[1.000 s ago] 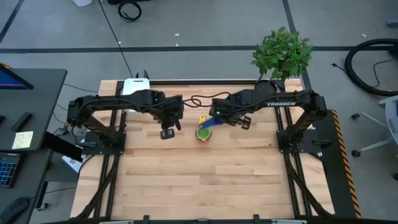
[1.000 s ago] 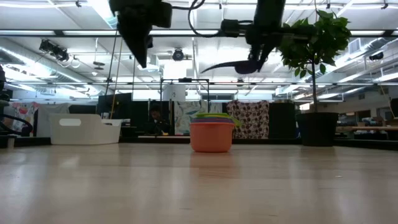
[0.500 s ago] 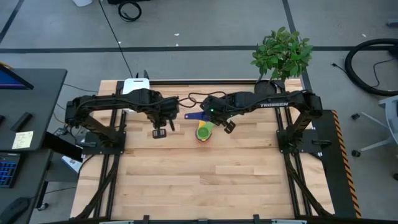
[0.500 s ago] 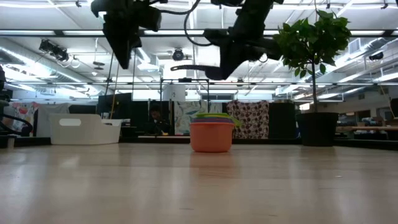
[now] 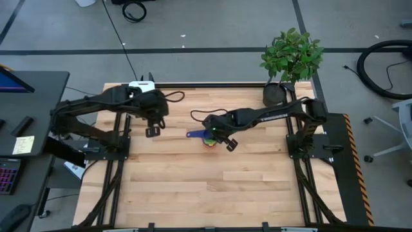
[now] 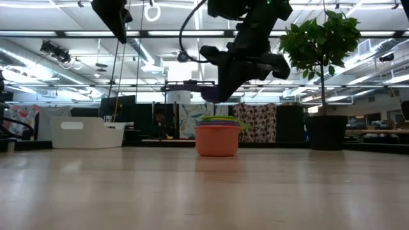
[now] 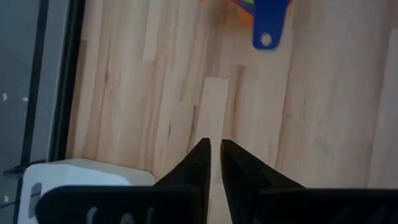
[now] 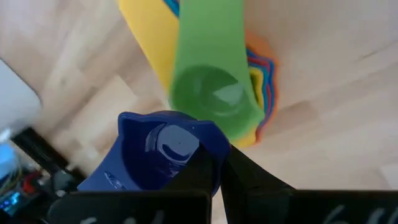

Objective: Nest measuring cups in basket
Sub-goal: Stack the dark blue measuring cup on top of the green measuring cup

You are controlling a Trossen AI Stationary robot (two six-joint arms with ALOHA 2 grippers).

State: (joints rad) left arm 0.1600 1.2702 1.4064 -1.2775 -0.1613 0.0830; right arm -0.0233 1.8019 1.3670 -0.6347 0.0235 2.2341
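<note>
No readable brand, label or writing is being shown on any object at this moment, except the brand name TROSSEN on the right arm

A dark blue measuring cup (image 8: 165, 158) is being pinched at its rim by the right pincer (image 5: 217, 136), whose fingers are pressed onto the cup wall; its flat handle, with a small hole at the end, is being held out toward the left of the high view. The cup is being carried just above a stack of nested measuring cups (image 6: 217, 137) standing near the centre of the worktop (image 5: 212, 193). In the low view the stack is being seen as an orange bowl at the bottom with green, yellow and purple-blue rims showing over it. In the right wrist view a green cup (image 8: 214, 87) is being seen on top of the stack, with yellow beneath and red, blue and orange edges layered at the side.

The left pincer (image 5: 153, 129) is being held in the upper left part of the high view, its fingers nearly pressed together with nothing between them.

The white basket (image 6: 87, 133) is being seen at the left of the low view, well apart from the stack
</note>
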